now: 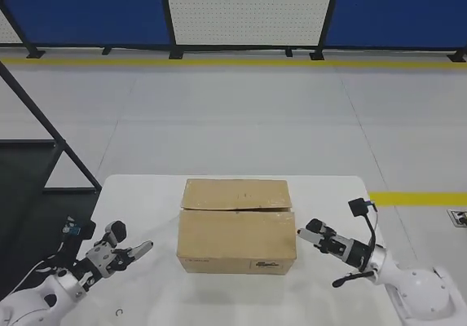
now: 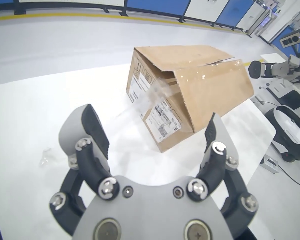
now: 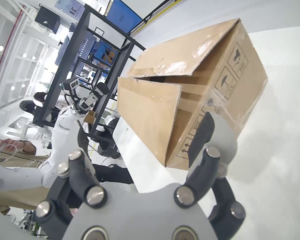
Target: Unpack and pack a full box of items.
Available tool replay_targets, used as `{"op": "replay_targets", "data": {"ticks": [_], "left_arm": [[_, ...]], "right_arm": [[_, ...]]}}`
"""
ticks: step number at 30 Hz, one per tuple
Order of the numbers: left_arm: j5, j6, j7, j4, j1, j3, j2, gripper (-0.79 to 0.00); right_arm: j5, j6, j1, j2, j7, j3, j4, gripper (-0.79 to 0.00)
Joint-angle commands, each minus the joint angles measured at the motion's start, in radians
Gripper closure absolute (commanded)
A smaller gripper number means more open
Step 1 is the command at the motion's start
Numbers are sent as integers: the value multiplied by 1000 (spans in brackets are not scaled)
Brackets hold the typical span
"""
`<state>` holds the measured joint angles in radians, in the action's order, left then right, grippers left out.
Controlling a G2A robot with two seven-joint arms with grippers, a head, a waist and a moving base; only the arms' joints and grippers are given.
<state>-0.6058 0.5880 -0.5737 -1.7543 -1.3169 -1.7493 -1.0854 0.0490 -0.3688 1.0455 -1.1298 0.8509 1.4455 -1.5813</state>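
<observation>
Blue and white partition panels [image 1: 86, 20] close off the far side of the room, with a yellow floor line [image 1: 217, 61] running in front of them. On the white table [image 1: 135, 196] a brown cardboard box [image 1: 237, 232] stands upright at the middle. Its two long top flaps are folded down but not sealed, and the near flap sits slightly raised, leaving a dark gap along the seam. White shipping labels [image 2: 162, 122] are stuck on its left end wall, and printed handling symbols [image 3: 226, 82] mark its right end wall. The left hand [image 1: 139, 251] hovers over the table just left of the box, fingers spread wide and holding nothing. The right hand [image 1: 305, 230] is close beside the box's right end wall, likewise spread and empty. A small clear scrap [image 2: 47, 157], perhaps tape or film, lies on the table near the left hand
</observation>
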Motion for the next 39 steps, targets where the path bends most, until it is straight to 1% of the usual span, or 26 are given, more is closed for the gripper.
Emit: {"op": "replay_targets", "data": {"ticks": [1,5,10,15,20,24,32,39], "left_arm": [[43,1,-43,18,25,6,4,-785],[73,-1,-78,33,47,12,10,-785],[81,-7,-70,44,35,5,16,-785],[96,-6,-63,50,26,1,21,-785],[106,-1,-68,45,24,11,26,-785],[102,-3,-70,40,29,28,29,-785],[100,-3,-75,46,37,59,35,-785],[98,3,-83,48,39,80,41,-785]], "right_arm": [[-15,0,-43,-2,23,-25,42,-785],[-100,-17,-120,-7,90,-72,135,-785],[-229,-62,-192,-11,199,-111,225,-785],[-355,-109,-211,-8,323,-115,263,-785],[-432,-149,-193,3,440,-103,242,-785],[-434,-143,-154,16,458,-97,178,-785],[-402,-149,-66,47,451,-107,49,-785],[-365,-163,-29,74,438,-144,12,-785]]}}
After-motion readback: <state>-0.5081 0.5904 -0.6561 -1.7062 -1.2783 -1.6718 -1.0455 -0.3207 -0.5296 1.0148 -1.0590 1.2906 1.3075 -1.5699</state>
